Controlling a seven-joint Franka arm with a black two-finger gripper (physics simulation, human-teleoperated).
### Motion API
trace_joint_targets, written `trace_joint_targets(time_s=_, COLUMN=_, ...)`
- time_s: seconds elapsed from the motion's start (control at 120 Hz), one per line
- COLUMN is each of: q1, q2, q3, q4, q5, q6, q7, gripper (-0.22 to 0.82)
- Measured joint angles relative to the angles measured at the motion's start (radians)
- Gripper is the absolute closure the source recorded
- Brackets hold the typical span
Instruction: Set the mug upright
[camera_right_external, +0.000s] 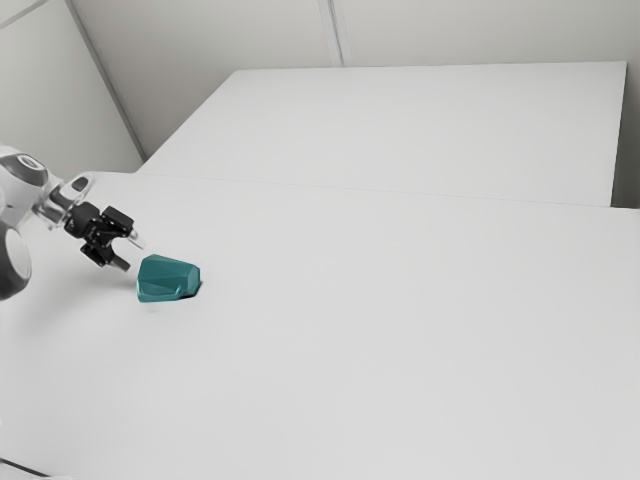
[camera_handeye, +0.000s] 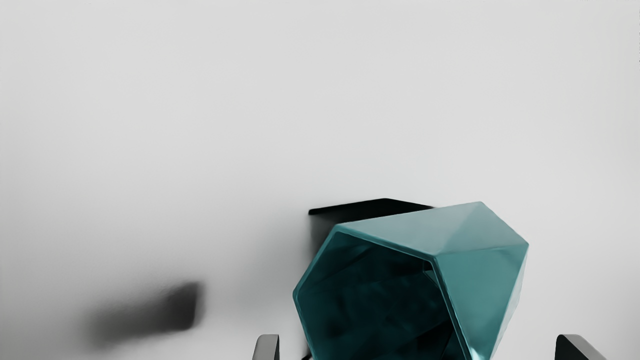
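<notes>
In the exterior view the black gripper (camera_right_external: 134, 256) stands at the left, with its fingers spread, just beside the teal mug (camera_right_external: 168, 279). The faceted mug lies on its side on the white table. In the wrist view the mug (camera_handeye: 480, 280) has its dark open mouth turned toward the hand. The fingertips of the gripper (camera_handeye: 417, 347) show wide apart at the bottom edge, one on either side of the mug, with gaps between them and its walls. The mug's lower part is cut off there, and no handle can be made out.
The white table (camera_right_external: 400, 330) extends widely toward the exterior view's right. A raised-looking white panel (camera_right_external: 420, 130) lies behind it, near pale walls. A dark shadow (camera_handeye: 170, 310) falls on the surface beside the mug.
</notes>
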Motion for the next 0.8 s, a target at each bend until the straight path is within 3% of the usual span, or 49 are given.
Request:
trace_joint_targets(time_s=0.283, q1=-0.002, q2=0.011, q3=-0.011, q4=0.022, q5=-0.047, q6=-0.002, q7=0.032, gripper=0.00)
trace_joint_targets(time_s=0.8, q1=-0.001, q2=0.008, q3=-0.012, q4=-0.041, q5=-0.099, q6=-0.155, q7=0.055, gripper=0.00)
